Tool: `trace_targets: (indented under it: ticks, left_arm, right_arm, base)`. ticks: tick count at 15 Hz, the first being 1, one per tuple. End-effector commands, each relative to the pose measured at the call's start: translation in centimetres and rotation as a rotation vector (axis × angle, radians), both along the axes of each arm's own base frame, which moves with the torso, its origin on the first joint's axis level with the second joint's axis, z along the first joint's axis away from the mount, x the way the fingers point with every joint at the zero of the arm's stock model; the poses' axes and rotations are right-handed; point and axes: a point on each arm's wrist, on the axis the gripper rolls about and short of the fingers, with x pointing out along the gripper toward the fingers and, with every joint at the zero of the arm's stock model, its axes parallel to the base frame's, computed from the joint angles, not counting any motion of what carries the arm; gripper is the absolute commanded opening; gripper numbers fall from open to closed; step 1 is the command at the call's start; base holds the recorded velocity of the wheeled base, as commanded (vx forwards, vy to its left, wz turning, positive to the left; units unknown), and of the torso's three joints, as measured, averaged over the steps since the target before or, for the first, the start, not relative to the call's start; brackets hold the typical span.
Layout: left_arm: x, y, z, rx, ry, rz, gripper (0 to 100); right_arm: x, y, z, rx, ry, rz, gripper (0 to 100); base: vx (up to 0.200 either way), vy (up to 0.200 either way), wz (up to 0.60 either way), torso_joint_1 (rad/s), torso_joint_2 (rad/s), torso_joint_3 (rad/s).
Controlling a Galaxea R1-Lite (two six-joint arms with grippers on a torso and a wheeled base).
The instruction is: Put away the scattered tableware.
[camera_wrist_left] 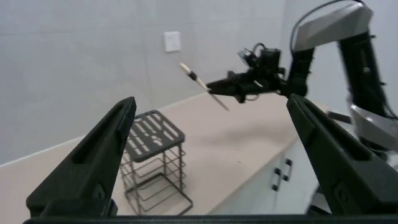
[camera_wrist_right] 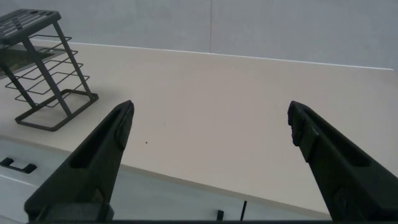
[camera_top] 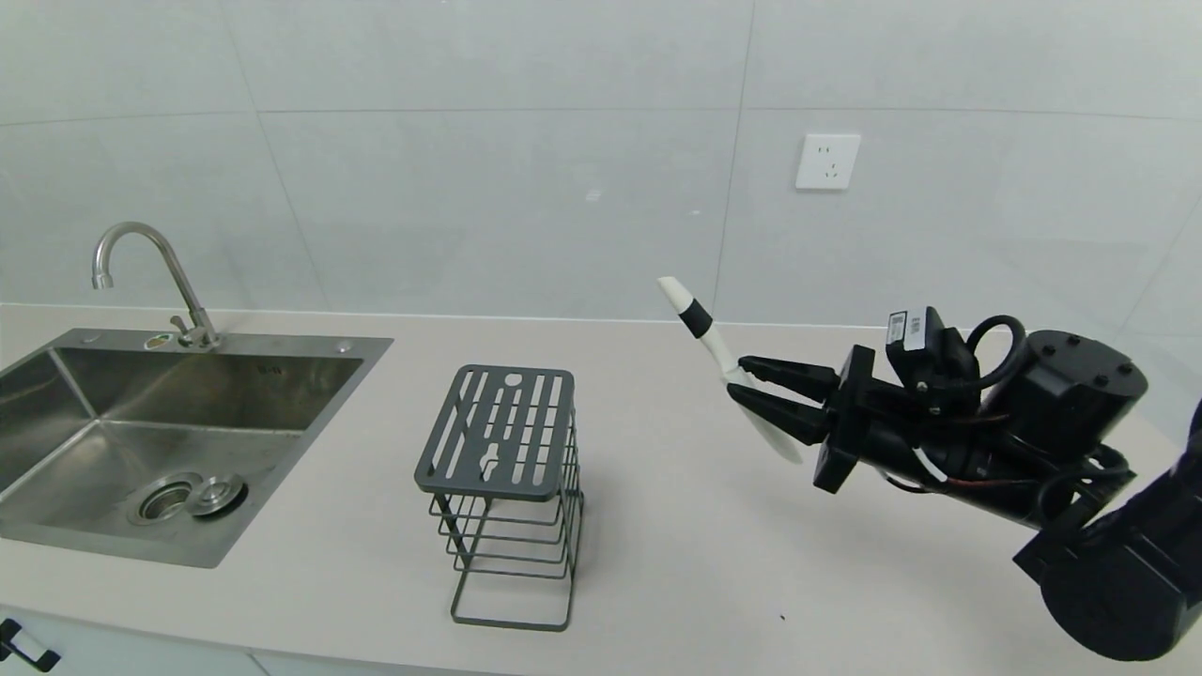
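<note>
Head view, right tool (camera_top: 737, 377) clasping white spatula (camera_top: 697, 317)

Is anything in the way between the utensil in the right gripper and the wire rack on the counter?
Nothing visible. The right gripper holds the white utensil in the air on the robot's right of the wire rack, with bare counter between them. The rack's slotted top has nothing on it.

Kitchen, plainly: stainless sink (camera_top: 235, 394) with a curved tap (camera_top: 179, 282) sunk into a pale counter (camera_top: 714, 563) on the left, grey tiled wall (camera_top: 470, 188) with a white socket (camera_top: 827, 161) behind, dark wire rack (camera_top: 498, 432) mid-counter, cabinet handle (camera_top: 23, 648) under the near edge.
</note>
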Motion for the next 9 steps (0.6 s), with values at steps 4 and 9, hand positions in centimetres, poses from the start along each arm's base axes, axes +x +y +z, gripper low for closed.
trace_targets:
  ticks: [4,9]
  left_arm:
    - [9.9,-2.0,1.7,0.024,0.192,-0.169,100]
    - [16.5,-6.8,0.9,0.043,0.19,-0.355,100]
  right_arm:
    - [-1.0,0.6,1.9,0.037,-0.067,0.032,0]
    - [-0.8,0.7,2.9,0.056,-0.105,0.031,0]
  base:
    - [0.0,0.0,0.0,0.0,0.0,0.0]
    - [0.0,0.0,0.0,0.0,0.0,0.0]
